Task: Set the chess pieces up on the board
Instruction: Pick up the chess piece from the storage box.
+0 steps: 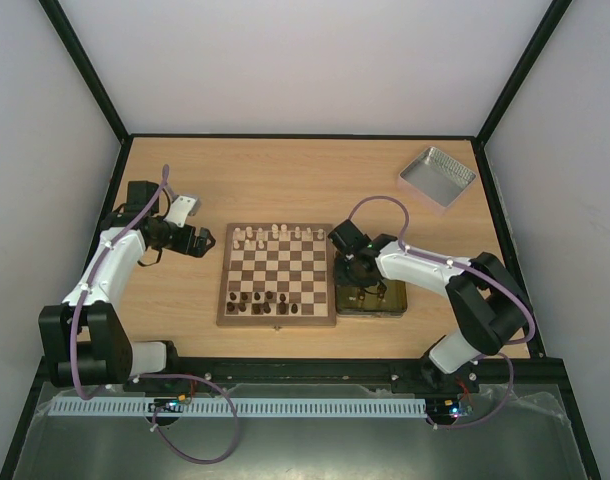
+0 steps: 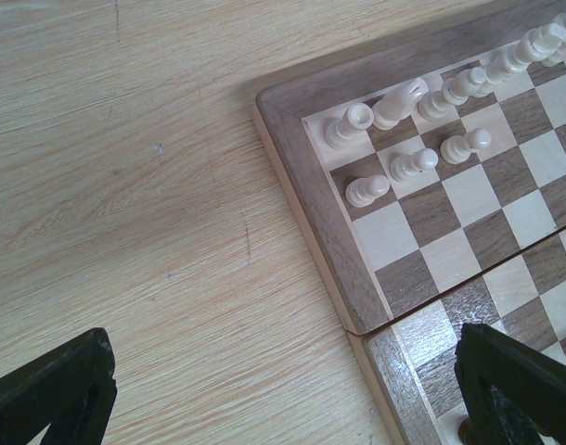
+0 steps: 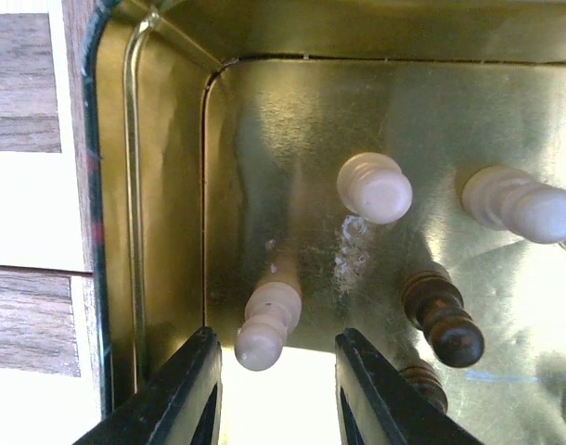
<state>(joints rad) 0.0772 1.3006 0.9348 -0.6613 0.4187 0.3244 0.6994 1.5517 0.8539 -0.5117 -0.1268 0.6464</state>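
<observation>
The board [image 1: 277, 318] lies mid-table, with cream pieces [image 1: 275, 235] on its far rows and dark pieces [image 1: 260, 298] on its near rows. My right gripper [image 1: 357, 275] hangs inside the yellow tin [image 1: 395, 300], open. In the right wrist view the gripper [image 3: 276, 348] straddles a standing cream pawn [image 3: 269, 324] without touching it. Another cream piece [image 3: 374, 187], a third [image 3: 520, 204] and a dark piece [image 3: 441, 320] stand nearby. My left gripper [image 1: 203, 243] is open and empty beside the board's left edge [image 2: 311, 204], with cream pieces [image 2: 413, 165] in view.
A silver lid [image 1: 437, 177] sits at the far right of the table. The tin's wall [image 3: 162, 185] stands close to my right gripper's left finger [image 3: 172, 399]. The board touches the tin on its left. Black frame rails border the table.
</observation>
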